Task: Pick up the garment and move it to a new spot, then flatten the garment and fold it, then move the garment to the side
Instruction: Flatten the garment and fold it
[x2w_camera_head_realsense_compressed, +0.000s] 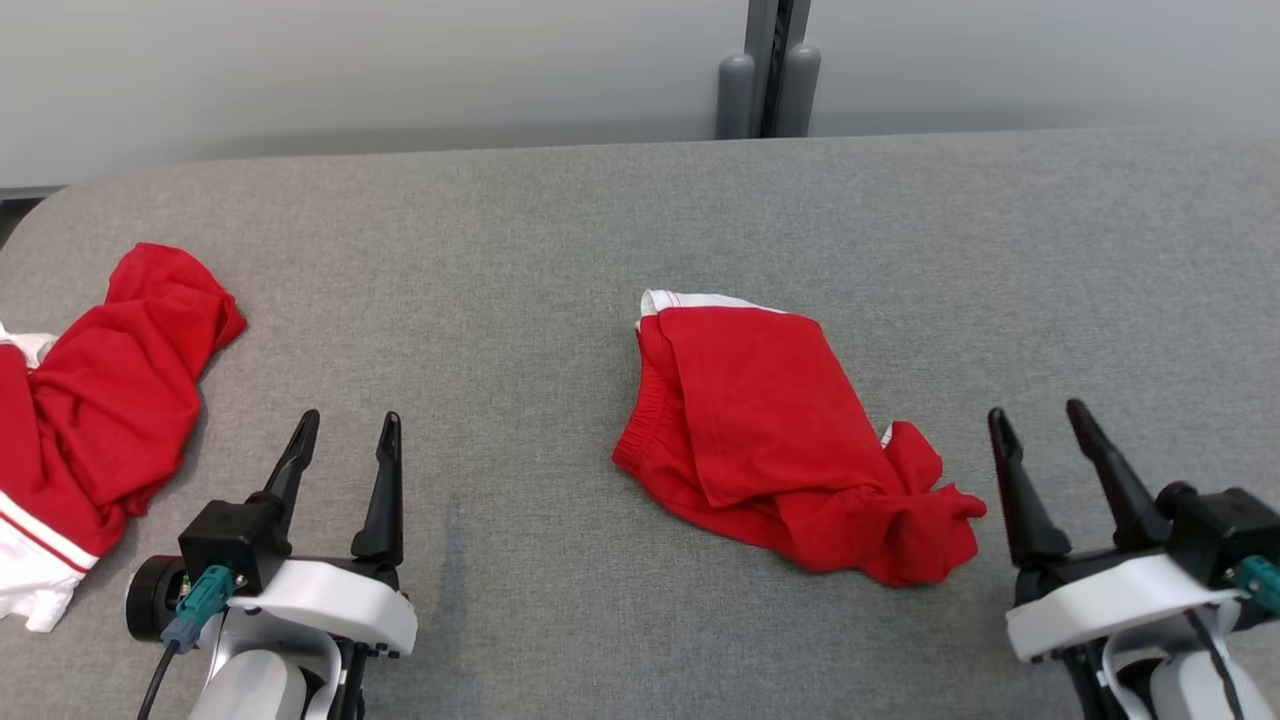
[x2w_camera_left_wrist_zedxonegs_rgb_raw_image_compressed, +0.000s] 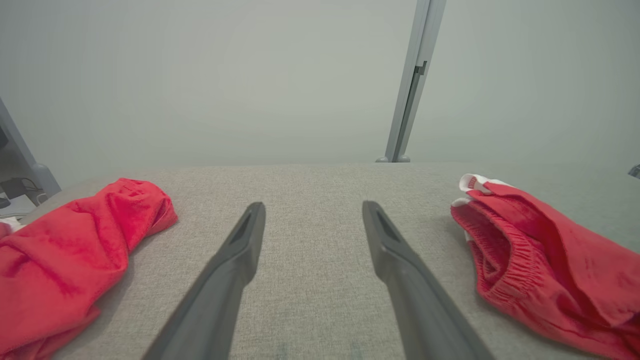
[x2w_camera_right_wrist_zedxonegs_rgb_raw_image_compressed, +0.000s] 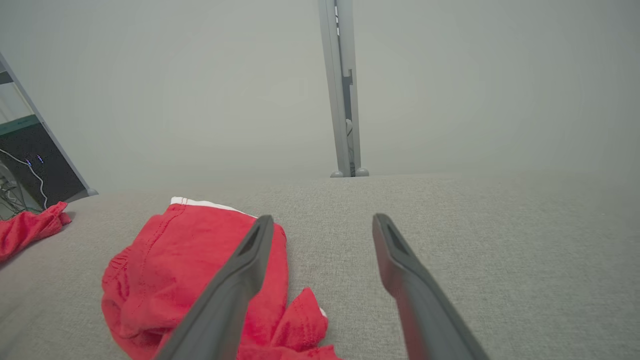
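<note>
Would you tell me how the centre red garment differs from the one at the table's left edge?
The centre garment lies mostly flat, its elastic waistband showing; the left garment is heaped. The centre garment shows a thin white edge; the left garment a broad white, red-striped panel. Both are red.

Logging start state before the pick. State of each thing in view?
centre garment: rumpled, partly doubled over, lying free, not held
left garment: bunched in a heap, not held
left gripper: jaws open, empty
right gripper: jaws open, empty, near the centre garment but apart from it
</note>
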